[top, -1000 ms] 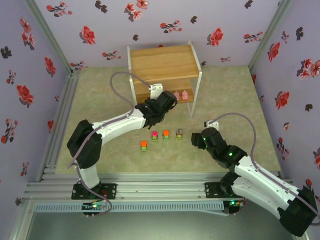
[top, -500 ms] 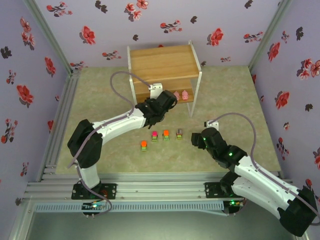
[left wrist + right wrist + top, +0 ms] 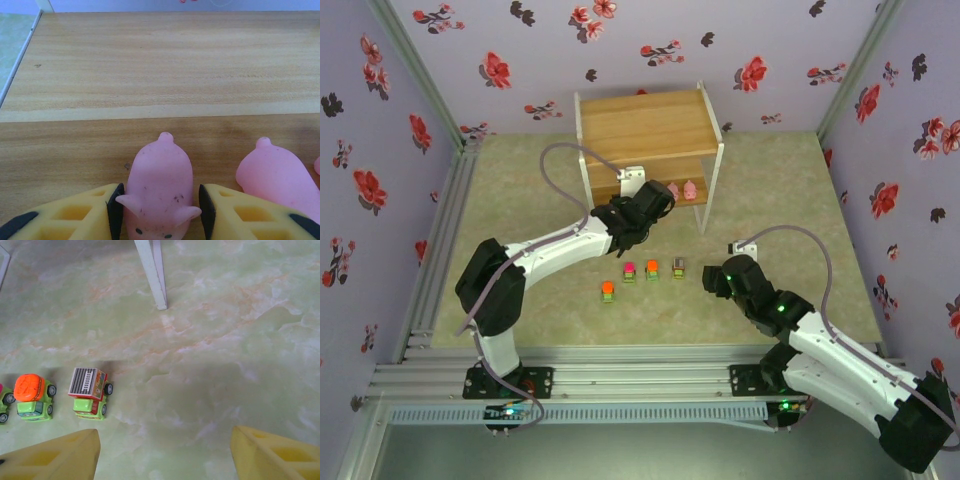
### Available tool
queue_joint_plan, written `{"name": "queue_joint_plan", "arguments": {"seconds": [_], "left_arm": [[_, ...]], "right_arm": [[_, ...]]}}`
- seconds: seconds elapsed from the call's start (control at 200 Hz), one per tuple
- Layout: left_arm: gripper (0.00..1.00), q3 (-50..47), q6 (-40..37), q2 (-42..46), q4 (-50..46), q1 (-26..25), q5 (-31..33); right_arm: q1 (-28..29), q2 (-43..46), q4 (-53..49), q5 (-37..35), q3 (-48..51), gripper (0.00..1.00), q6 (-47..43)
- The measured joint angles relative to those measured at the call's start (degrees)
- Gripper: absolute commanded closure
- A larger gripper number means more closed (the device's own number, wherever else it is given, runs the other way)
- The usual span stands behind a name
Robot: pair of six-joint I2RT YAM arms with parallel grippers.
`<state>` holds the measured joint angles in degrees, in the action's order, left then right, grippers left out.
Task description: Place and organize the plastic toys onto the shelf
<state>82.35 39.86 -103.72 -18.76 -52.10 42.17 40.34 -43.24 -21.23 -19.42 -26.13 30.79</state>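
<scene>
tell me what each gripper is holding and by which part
Left gripper flanks a pink pig standing on the shelf, pads beside its head; a real grip cannot be told. Right gripper is open, empty.

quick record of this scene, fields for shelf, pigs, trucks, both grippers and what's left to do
furniture: shelf, two wooden tiers, white frame
pigs: first pig on the lower board, between the fingers of the left gripper; second pig and third pig beside it
trucks: on the floor before the shelf: lone orange truck, then a row of magenta truck, middle orange truck, grey truck
left arm: left gripper flanks the first pig; clamped or loose unclear
right arm: right gripper open, nothing between fingers, near the grey truck
remaining: four trucks not yet shelved
</scene>
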Motion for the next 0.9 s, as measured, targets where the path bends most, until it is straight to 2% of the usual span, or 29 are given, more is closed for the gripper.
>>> {"name": "queue_joint_plan", "arguments": {"seconds": [0.47, 0.9], "left_arm": [[0.52, -1.9, 0.0, 3.9, 0.9, -0.3, -0.1], [0.52, -6.1, -0.5, 10.3, 1.3, -3.5, 1.1]], "right_arm": [[0.0, -0.4, 0.0, 0.0, 0.0, 0.3, -0.4], [0.0, -1.7, 0.1, 0.7, 0.0, 0.3, -0.4]]}}
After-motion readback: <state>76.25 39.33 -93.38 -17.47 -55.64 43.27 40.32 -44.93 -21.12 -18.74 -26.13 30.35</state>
